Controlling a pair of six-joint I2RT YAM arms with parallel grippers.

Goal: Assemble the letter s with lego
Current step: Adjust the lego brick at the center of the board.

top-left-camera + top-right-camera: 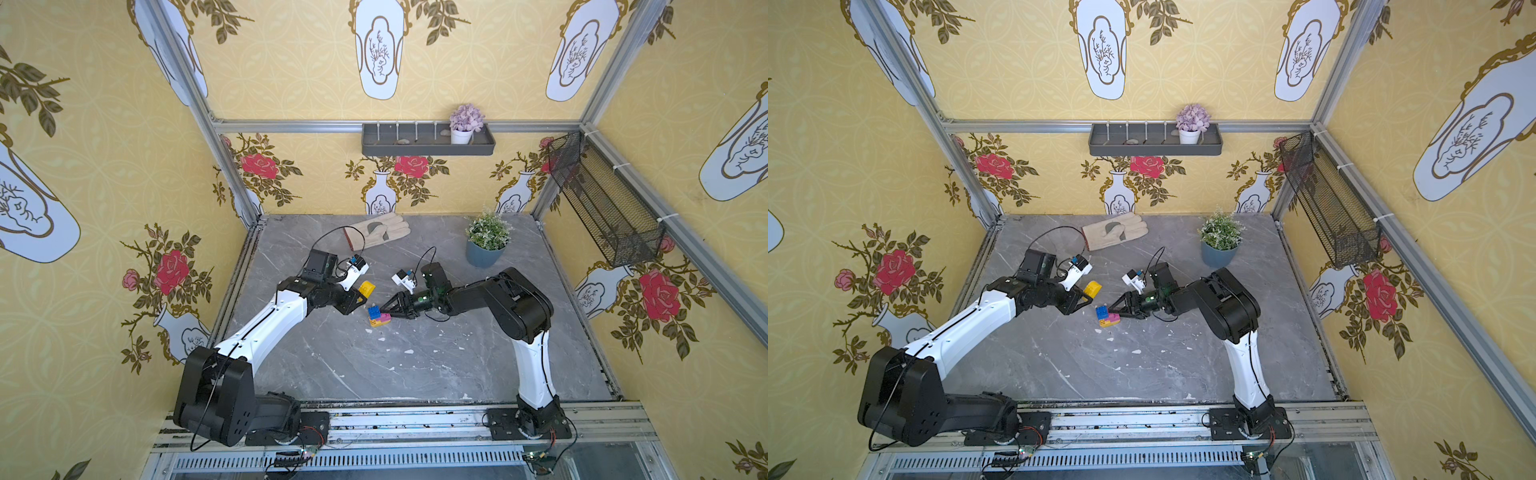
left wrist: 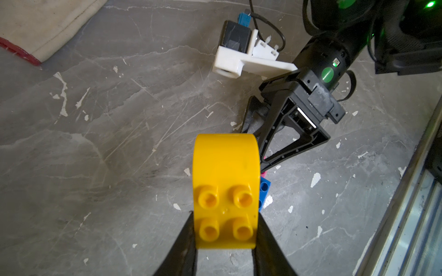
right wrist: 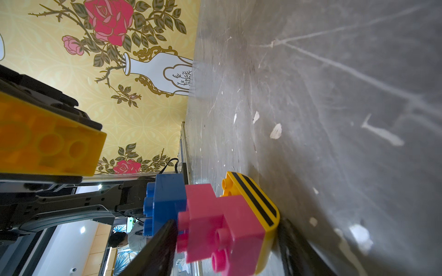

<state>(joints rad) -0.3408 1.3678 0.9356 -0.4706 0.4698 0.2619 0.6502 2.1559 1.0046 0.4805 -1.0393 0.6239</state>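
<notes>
Where both top views look down on the grey table (image 1: 415, 365), we see the left gripper (image 1: 360, 296) clamped on a yellow brick (image 1: 367, 288), just beside a brick cluster (image 1: 378, 316) near the table's middle. The right gripper (image 1: 384, 310) reaches that cluster from the opposite side, its tips at the bricks. A glove (image 1: 376, 235) and a potted plant (image 1: 486, 241) sit well apart, toward the back wall.

From the left wrist view, we find the yellow brick (image 2: 226, 191) pinched between the left jaws, studs toward the camera. A sliver of the blue brick (image 2: 265, 188) shows behind it.

From the right wrist view, the right gripper (image 3: 227, 241) straddles the cluster. One jaw is by the pink bricks (image 3: 215, 222) and the other by the striped yellow brick (image 3: 253, 198), which lies against the table. We cannot tell whether the jaws press or merely flank. The blue brick (image 3: 165, 198) tops the stack, with the held yellow brick (image 3: 47, 136) off the table beyond it.
</notes>
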